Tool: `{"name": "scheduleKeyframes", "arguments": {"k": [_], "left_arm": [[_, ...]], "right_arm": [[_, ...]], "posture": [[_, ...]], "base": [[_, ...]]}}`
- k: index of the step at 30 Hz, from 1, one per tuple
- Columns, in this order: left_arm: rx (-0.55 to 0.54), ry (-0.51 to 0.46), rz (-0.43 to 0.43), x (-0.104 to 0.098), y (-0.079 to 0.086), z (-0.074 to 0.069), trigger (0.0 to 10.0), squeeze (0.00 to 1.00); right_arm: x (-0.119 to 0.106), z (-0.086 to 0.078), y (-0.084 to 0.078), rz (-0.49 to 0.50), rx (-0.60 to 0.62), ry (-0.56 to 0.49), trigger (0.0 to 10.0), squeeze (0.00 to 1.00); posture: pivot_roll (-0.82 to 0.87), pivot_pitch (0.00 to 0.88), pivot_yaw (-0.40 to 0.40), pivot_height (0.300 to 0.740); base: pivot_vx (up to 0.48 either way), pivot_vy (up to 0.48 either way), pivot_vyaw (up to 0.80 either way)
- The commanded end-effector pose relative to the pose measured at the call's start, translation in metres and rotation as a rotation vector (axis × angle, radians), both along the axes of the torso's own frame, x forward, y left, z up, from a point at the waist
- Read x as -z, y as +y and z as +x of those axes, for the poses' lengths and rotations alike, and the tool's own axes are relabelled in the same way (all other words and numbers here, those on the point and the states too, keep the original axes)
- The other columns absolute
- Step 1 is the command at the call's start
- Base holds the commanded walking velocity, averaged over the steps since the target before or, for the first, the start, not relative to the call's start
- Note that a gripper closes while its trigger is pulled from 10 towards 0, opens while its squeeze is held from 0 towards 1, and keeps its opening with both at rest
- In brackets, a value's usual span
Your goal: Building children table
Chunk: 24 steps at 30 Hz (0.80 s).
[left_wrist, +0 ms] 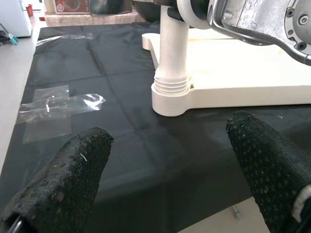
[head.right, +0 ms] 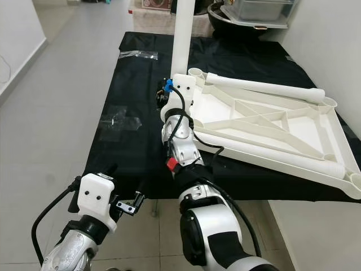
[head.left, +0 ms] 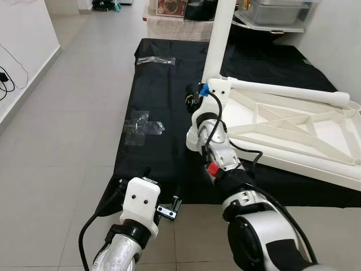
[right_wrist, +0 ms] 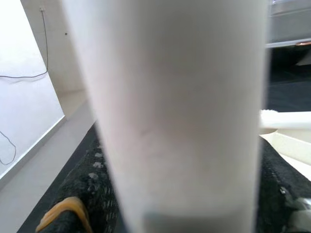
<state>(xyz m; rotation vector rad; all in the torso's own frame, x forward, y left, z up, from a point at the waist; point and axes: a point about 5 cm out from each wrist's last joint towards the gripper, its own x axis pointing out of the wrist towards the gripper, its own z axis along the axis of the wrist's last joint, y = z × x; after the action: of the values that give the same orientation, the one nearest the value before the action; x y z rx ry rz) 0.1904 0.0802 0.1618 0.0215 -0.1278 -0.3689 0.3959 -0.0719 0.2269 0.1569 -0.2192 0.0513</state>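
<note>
A white children's table top (head.left: 293, 132) lies upside down on a black cloth (head.left: 161, 96). One white leg (head.left: 221, 39) stands upright in its near-left corner socket (left_wrist: 170, 99). My right gripper (head.left: 193, 99) is shut on this leg (right_wrist: 165, 111), with a finger (right_wrist: 80, 194) on each side. Another white leg (head.right: 265, 87) lies across the far side of the top. My left gripper (left_wrist: 170, 170) is open and holds nothing. It hovers low over the cloth's front edge, short of the socket, beside the wrist housing (head.left: 141, 206).
Patches of clear sticky tape (head.left: 142, 125) (head.left: 155, 60) lie on the cloth's left half. Grey tiled floor (head.left: 67, 130) runs along the left up to a white wall with a cable (head.left: 11, 73). Boxes and a grey bin (head.left: 279, 11) stand beyond the cloth.
</note>
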Motion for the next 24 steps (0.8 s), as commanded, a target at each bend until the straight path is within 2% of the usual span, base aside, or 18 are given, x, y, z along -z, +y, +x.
{"name": "scheduleKeyframes", "arguments": {"k": [1,3,4,5,6,7,8,9,11,12,13,15,18,19,20,21,24], "left_arm": [[0.01,0.02,0.009,0.005,-0.002,-0.002,10.0,0.0],[0.01,0.02,0.009,0.005,-0.002,-0.002,10.0,0.0],[0.012,0.021,0.009,0.006,-0.002,-0.002,10.0,0.0],[0.013,0.022,0.01,0.006,-0.001,-0.002,10.0,0.0],[0.013,0.022,0.01,0.006,-0.001,-0.002,10.0,0.0],[0.014,0.024,0.012,0.006,-0.001,-0.001,10.0,0.0],[0.014,0.024,0.012,0.006,-0.001,-0.001,10.0,0.0],[0.014,0.025,0.013,0.006,-0.001,-0.001,10.0,0.0],[0.014,0.025,0.013,0.006,-0.001,-0.001,10.0,0.0],[0.013,0.025,0.014,0.006,-0.001,-0.001,10.0,0.0],[0.013,0.025,0.014,0.006,-0.001,-0.001,10.0,0.0],[0.009,0.025,0.015,0.006,-0.002,-0.001,10.0,0.0],[0.006,0.024,0.013,0.005,-0.002,-0.002,10.0,0.0],[0.005,0.025,0.012,0.005,-0.001,-0.002,10.0,0.0],[0.004,0.025,0.012,0.005,-0.001,-0.002,10.0,0.0],[0.004,0.025,0.011,0.005,-0.001,-0.002,10.0,0.0],[0.004,0.025,0.011,0.005,-0.001,-0.002,10.0,0.0]], "right_arm": [[0.002,0.002,0.001,0.003,-0.129,-0.002,10.0,0.0],[0.002,0.002,0.001,0.003,-0.129,-0.002,10.0,0.0],[0.005,0.005,-0.004,-0.043,-0.316,0.012,10.0,0.0],[0.01,0.003,-0.004,-0.082,-0.596,0.047,10.0,0.0],[0.01,0.003,-0.004,-0.082,-0.596,0.047,10.0,0.0],[0.012,-0.002,-0.004,-0.089,-0.817,0.073,10.0,0.0],[0.012,-0.002,-0.004,-0.089,-0.817,0.073,10.0,0.0],[0.015,-0.007,-0.001,-0.114,-1.001,0.098,10.0,0.0],[0.015,-0.007,-0.001,-0.114,-1.001,0.098,10.0,0.0],[0.017,-0.012,0.003,-0.122,-1.116,0.121,10.0,0.0],[0.017,-0.012,0.003,-0.122,-1.116,0.121,10.0,0.0],[0.025,-0.019,0.019,-0.231,-1.242,0.172,10.0,0.0],[0.026,-0.021,0.027,-0.279,-1.273,0.177,10.0,0.0],[0.023,-0.02,0.03,-0.259,-1.263,0.159,1.5,0.0],[0.018,-0.018,0.033,-0.258,-1.219,0.123,0.0,0.0],[0.014,-0.014,0.034,-0.257,-1.135,0.098,0.0,0.0],[0.011,-0.011,0.035,-0.256,-1.077,0.083,0.0,0.0]], "posture": [[0.1,0.084,-0.086,0.74],[0.1,0.084,-0.086,0.74],[0.1,0.082,-0.081,0.74],[0.1,0.083,-0.082,0.74],[0.1,0.083,-0.082,0.74],[0.11,0.085,-0.083,0.74],[0.11,0.085,-0.083,0.74],[0.12,0.089,-0.088,0.74],[0.12,0.089,-0.088,0.74],[0.12,0.09,-0.09,0.74],[0.12,0.09,-0.09,0.74],[0.13,0.098,-0.1,0.74],[0.13,0.102,-0.101,0.74],[0.13,0.104,-0.101,0.74],[0.13,0.106,-0.101,0.74],[0.13,0.106,-0.101,0.74],[0.13,0.106,-0.101,0.74]], "base": [[0.0,0.0,0.0],[0.0,0.0,0.0],[0.0,0.0,0.0],[0.0,0.0,0.0],[0.0,0.0,0.0],[0.0,0.0,0.0],[0.0,0.0,0.0],[0.0,0.0,0.0],[0.0,0.0,0.0],[0.0,0.0,0.0],[0.0,0.0,0.0],[0.0,0.0,0.0],[0.0,0.0,0.0],[0.0,0.0,0.0],[0.0,0.0,0.0],[0.0,0.0,0.0],[0.0,0.0,0.0]]}}
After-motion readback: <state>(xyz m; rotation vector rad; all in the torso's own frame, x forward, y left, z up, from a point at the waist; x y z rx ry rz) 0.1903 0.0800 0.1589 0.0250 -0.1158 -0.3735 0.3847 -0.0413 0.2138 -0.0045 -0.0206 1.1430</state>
